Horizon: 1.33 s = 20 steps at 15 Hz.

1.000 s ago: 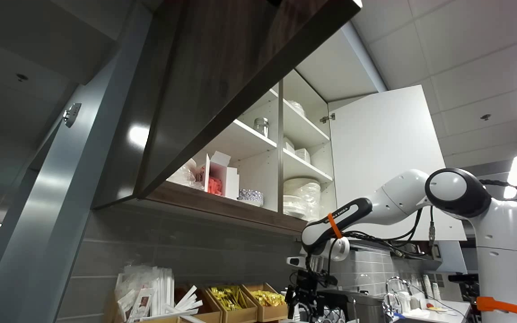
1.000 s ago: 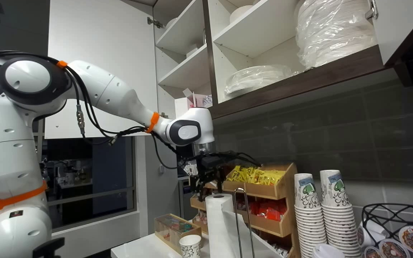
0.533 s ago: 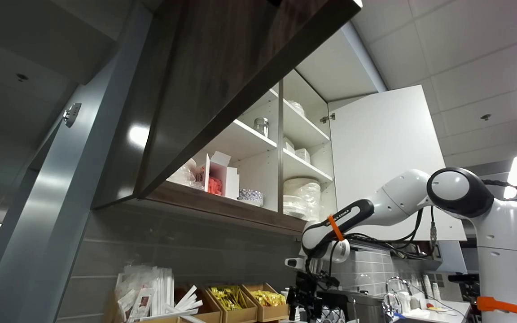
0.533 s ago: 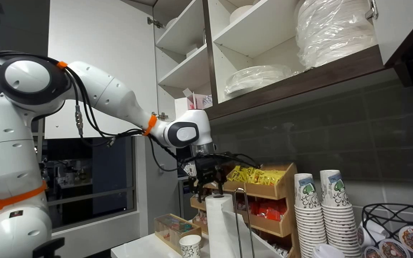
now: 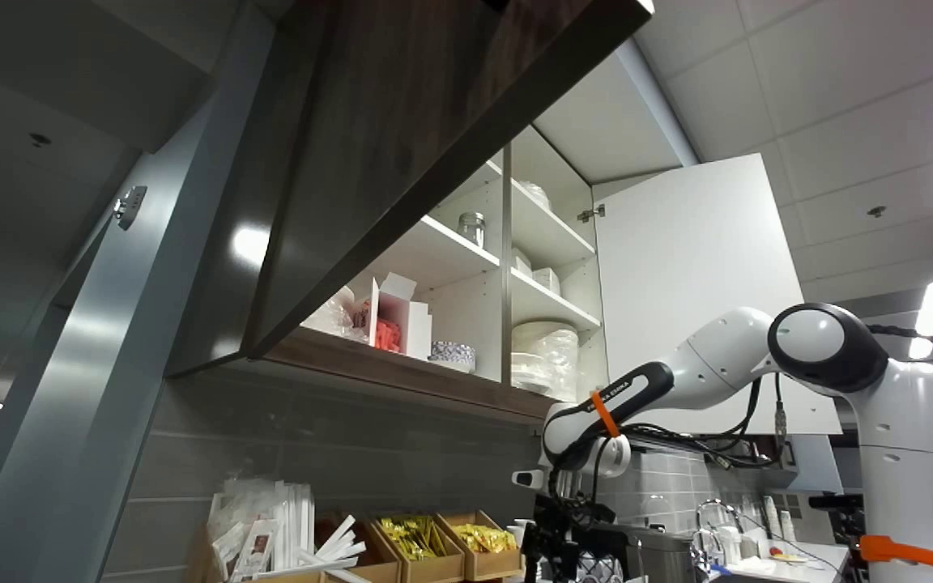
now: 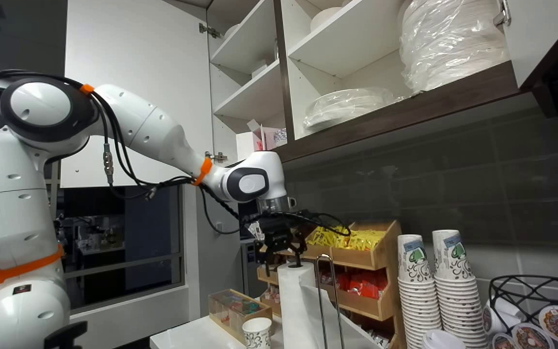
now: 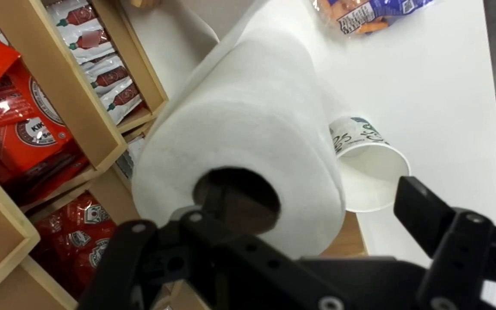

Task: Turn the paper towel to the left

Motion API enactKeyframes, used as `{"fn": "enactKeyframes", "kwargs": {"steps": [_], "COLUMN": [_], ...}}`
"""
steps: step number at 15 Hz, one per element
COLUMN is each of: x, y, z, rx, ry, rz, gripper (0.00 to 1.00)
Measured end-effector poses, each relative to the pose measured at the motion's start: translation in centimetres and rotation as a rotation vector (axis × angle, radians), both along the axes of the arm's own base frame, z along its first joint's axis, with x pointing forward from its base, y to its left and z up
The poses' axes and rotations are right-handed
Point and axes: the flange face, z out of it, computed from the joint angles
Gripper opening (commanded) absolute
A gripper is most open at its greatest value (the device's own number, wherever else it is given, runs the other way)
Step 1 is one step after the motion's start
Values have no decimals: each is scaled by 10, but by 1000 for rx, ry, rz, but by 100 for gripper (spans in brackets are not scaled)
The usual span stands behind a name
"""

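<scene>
The white paper towel roll point(image 6: 292, 300) stands upright on the counter in an exterior view, with its loose sheet on the right. In the wrist view the roll point(image 7: 252, 137) fills the middle, its dark core hole facing the camera. My gripper point(image 6: 284, 267) is just above the roll's top, fingers pointing down and spread apart. The gripper point(image 7: 312, 193) also shows in the wrist view: one finger is at the core hole and seems to reach into it; the other is outside the roll, past the paper cup. In an exterior view the gripper point(image 5: 549, 559) shows partly, and the roll is hidden.
A metal holder rod point(image 6: 325, 291) stands right beside the roll. A wooden condiment rack point(image 6: 364, 286) is behind it. A patterned paper cup point(image 6: 257, 332) and a wooden box point(image 6: 238, 310) are to its left. Cup stacks point(image 6: 419, 291) stand right. The cabinet edge point(image 6: 405, 104) hangs above.
My gripper and wrist have lowered slightly toward the top of the roll in an exterior view. The roll shows no clear movement.
</scene>
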Motion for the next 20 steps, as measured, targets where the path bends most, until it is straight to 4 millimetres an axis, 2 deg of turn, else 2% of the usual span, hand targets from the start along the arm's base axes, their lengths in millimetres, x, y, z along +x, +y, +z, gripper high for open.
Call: {"fn": "enactKeyframes", "kwargs": {"steps": [3, 4, 5, 7, 11, 15, 16, 20], "x": [1, 2, 2, 2, 2, 4, 5, 5], "y": [1, 2, 2, 2, 2, -1, -2, -6], "z": [-5, -6, -7, -9, -12, -14, -13, -13], "rx": [28, 35, 39, 40, 29, 3, -1, -22], "ry": [8, 10, 12, 16, 18, 4, -3, -28], "rz": [-29, -36, -40, -45, 15, 190, 240, 455], "gripper": [100, 96, 74, 70, 39, 9, 5, 6]}}
